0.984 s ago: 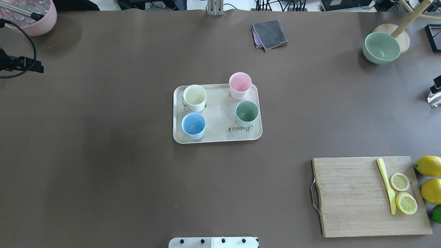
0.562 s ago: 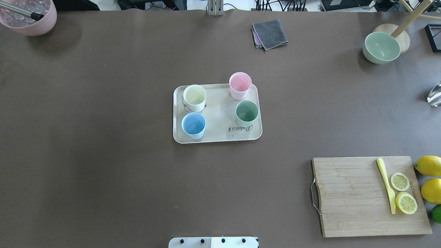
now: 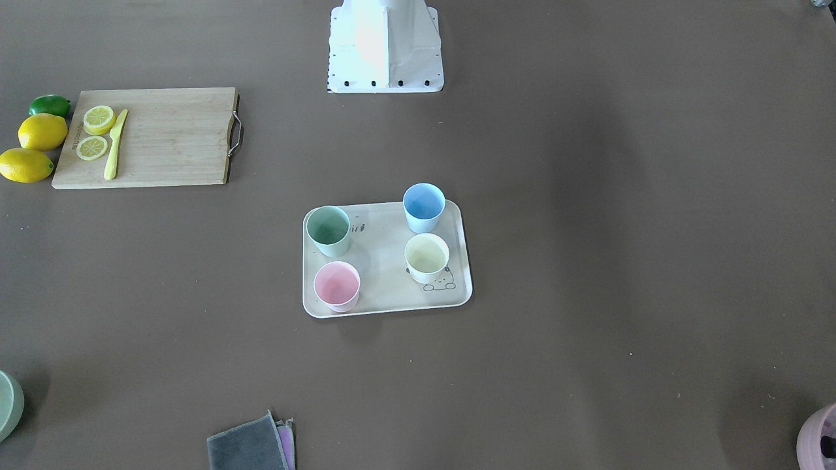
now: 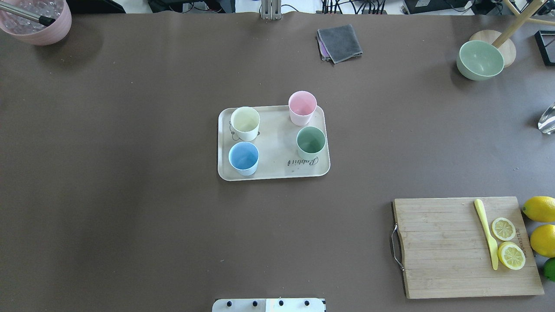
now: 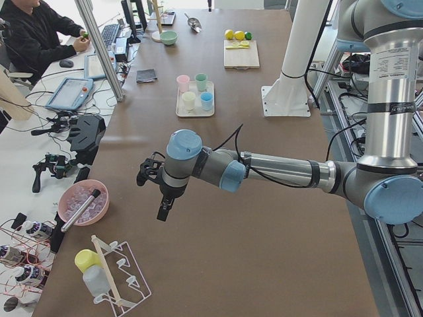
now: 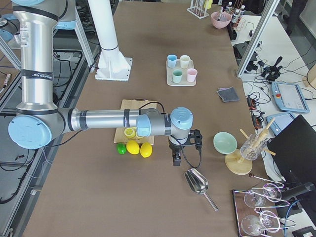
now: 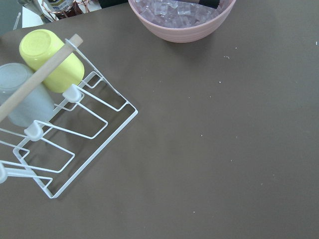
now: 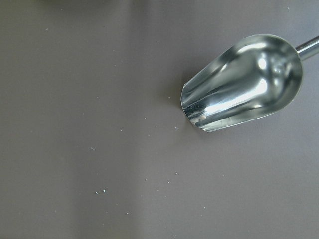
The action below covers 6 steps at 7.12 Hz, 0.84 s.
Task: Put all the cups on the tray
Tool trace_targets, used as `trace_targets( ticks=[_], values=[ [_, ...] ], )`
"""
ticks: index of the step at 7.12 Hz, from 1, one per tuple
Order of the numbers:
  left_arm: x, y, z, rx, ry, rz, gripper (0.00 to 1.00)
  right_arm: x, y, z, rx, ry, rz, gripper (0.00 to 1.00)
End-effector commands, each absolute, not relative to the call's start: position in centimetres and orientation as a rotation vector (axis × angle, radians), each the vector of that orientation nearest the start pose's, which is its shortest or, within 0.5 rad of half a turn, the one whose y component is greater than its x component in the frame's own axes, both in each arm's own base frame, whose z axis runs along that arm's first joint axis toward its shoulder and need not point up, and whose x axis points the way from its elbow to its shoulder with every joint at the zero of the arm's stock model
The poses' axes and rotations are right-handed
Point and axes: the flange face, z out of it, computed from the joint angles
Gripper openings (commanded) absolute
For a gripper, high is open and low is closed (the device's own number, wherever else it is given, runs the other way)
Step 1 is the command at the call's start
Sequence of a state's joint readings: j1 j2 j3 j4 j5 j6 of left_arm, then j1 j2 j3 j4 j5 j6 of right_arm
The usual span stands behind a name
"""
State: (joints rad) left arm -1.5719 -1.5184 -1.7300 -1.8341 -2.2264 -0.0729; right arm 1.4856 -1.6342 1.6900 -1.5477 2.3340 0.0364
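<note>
The beige tray lies at the table's middle with all four cups upright on it: cream, pink, mint green and light blue. In the front-facing view the tray holds the same four cups. My left gripper shows only in the exterior left view, hanging over bare table far from the tray; I cannot tell its state. My right gripper shows only in the exterior right view, near the lemons; I cannot tell its state.
A pink bowl of ice and a wire drying rack are at the left end. A metal scoop, sage bowl, cutting board with lemon slices and lemons are at the right. A grey cloth lies at the far edge.
Both arms have withdrawn from the left and right edges of the overhead view. The tray and the four cups have not moved.
</note>
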Motion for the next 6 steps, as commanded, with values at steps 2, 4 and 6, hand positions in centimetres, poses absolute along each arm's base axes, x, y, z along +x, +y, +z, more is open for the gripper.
trace_targets(
  ticks=[2,4,6],
  values=[
    [-7.44,-48.13,59.09,0.31,0.665,0.043,0.98,2.42,-47.5,62.8,0.026,-0.77,-0.067,1.0],
    [-7.28,-48.08,59.36,0.301,0.684,0.044,0.98,2.39,-47.5,62.7,0.027,-0.775,-0.068,1.0],
    [-7.27,-48.14,59.67,0.294,0.686,0.041,0.98,2.39,-47.69,62.09,0.04,-0.774,-0.073,1.0]
  ],
)
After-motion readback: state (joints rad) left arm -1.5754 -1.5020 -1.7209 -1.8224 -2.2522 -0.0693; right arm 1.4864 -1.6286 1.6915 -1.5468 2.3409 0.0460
